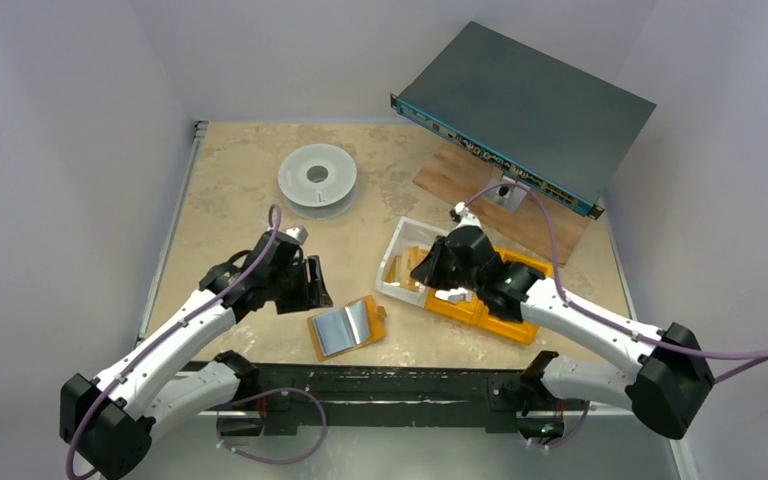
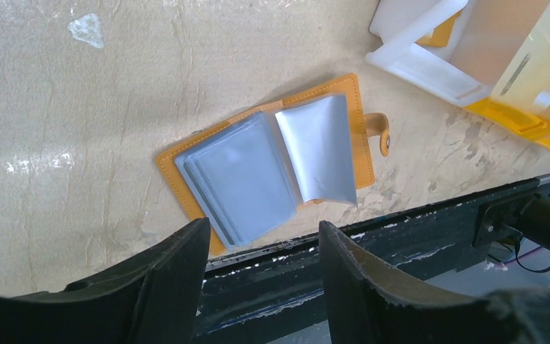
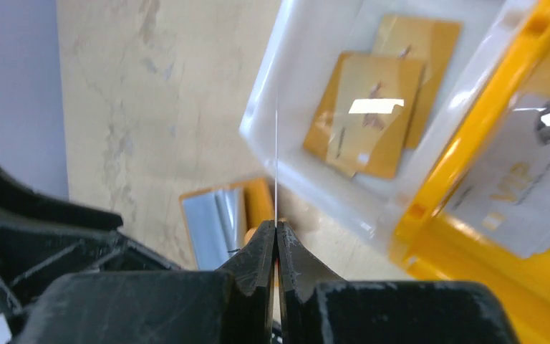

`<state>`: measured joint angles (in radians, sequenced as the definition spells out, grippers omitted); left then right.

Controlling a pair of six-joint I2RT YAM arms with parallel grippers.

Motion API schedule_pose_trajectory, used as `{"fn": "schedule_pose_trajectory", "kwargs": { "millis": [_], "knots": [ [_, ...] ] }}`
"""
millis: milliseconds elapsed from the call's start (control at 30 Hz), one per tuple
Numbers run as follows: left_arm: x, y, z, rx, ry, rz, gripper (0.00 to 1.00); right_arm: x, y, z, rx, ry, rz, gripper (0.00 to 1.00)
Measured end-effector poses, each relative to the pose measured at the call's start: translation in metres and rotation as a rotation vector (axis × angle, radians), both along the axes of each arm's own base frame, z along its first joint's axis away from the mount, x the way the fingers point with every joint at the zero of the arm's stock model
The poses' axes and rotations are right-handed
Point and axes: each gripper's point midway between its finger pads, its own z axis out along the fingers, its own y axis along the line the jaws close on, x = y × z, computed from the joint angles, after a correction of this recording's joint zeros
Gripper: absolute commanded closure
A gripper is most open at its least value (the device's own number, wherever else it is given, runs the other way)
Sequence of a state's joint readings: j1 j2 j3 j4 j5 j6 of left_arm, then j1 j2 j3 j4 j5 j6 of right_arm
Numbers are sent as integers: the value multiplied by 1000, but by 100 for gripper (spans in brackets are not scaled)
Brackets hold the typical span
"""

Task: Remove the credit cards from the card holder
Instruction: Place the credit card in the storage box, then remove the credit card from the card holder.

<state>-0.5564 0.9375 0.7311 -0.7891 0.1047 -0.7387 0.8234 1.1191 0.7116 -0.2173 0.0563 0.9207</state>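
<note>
Plain pale walls (image 1: pixel 60 150) stood around three sides of the table (image 1: pixel 230 190). The table top was tan with marks like stone, and bright light shone on it. A black rail (image 1: pixel 390 385) ran along its near edge.

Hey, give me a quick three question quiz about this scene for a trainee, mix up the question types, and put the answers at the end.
1. True or false: the card holder lies open.
2. What does the right gripper pinch? A a thin card, B a pen, C nothing.
3. Fill in: the gold cards lie in the ___ bin.
Key: 1 true; 2 A; 3 white.
</note>
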Motion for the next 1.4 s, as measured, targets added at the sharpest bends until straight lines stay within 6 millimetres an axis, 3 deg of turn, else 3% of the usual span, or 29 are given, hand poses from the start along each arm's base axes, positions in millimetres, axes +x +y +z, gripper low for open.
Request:
{"fn": "schedule_pose_trajectory", "kwargs": {
  "millis": [167, 367, 633, 833, 1000, 1200, 1267, 1400],
  "knots": [
    [-2, 1, 2, -6, -3, -2, 42, 35, -26, 9, -39, -27, -91, 99],
    [-3, -1, 4, -18, -5, -7, 42, 60, -31, -4, -100, -16, -106, 97],
    [-7, 0, 4, -26, -5, -11, 42, 68, -25, -35, -139, 40, -89, 87],
    [-10, 1, -2, -21, 10, -13, 42, 71, -23, -39, -149, 39, -81, 68],
    [-10, 0, -3, -24, 13, -15, 42, 74, -22, -32, -153, 17, -70, 59],
    [-12, 1, -7, -21, 24, -9, 42, 63, -11, -18, -164, -18, -20, 62],
    [-12, 2, -8, -18, 28, 4, 42, 50, 7, -10, -165, -41, 36, 65],
    [-11, 9, -12, 0, 32, 63, 42, 4, 57, 1, -145, -76, 208, 65]
  ]
}}
